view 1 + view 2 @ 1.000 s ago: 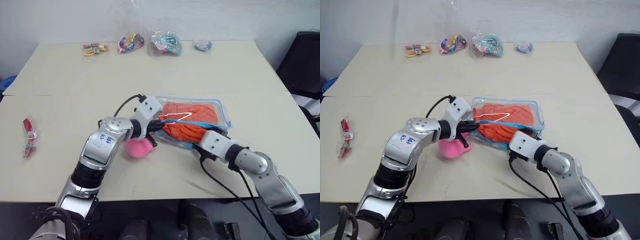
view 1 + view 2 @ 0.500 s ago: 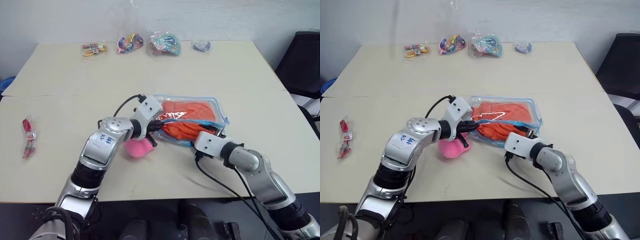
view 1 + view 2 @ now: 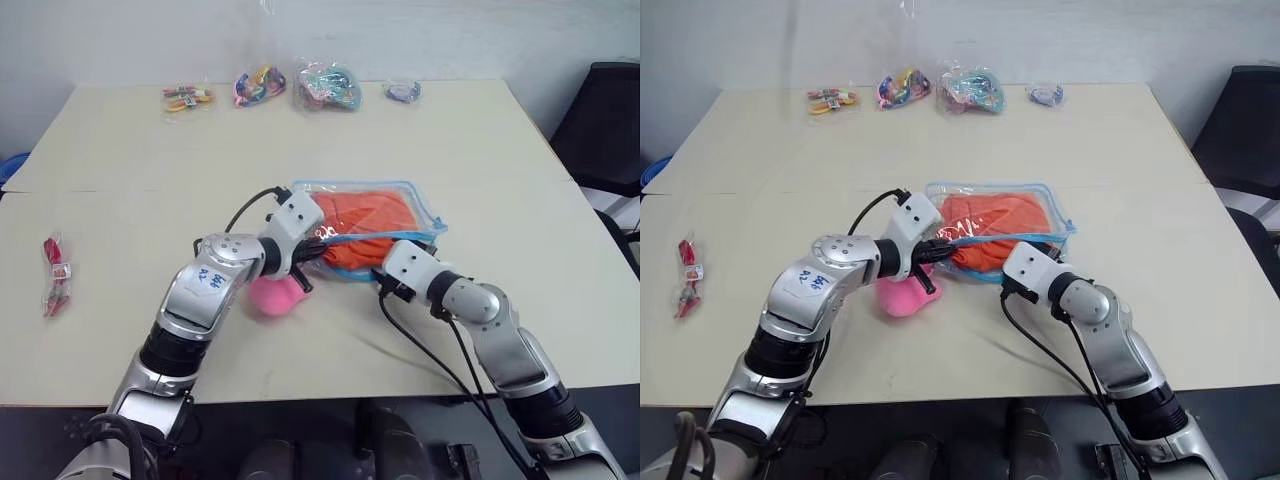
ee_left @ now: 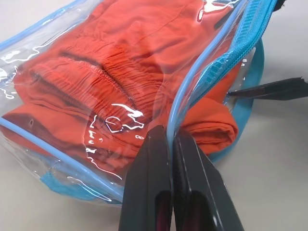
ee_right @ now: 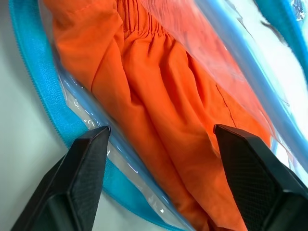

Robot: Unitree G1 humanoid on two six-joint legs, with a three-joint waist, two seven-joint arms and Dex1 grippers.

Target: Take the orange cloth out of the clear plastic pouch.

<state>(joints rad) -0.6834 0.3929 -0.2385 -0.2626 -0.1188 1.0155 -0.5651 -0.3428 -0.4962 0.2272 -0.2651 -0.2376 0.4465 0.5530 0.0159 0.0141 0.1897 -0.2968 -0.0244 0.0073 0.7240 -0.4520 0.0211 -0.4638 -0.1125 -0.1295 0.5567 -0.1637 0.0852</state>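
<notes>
Near the desk's (image 3: 520,170) middle, the clear plastic pouch (image 3: 410,192) is held open — its rim pinched by the left gripper's (image 4: 169,139) closed fingers — while the orange cloth (image 3: 365,215) lies inside, the right gripper's (image 5: 161,134) fingers spread before it, nothing grasped.

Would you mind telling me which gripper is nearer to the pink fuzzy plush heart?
Left. The left gripper, shut on the clear plastic pouch's edge, sits just above the pink fuzzy plush heart; the open right gripper is farther right.

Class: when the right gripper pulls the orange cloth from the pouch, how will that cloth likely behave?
The orange cloth looks soft and creased, so it will probably flop and unfold. The clear plastic pouch fits it closely, so it may drag the pouch, though the left gripper pinches the rim.
</notes>
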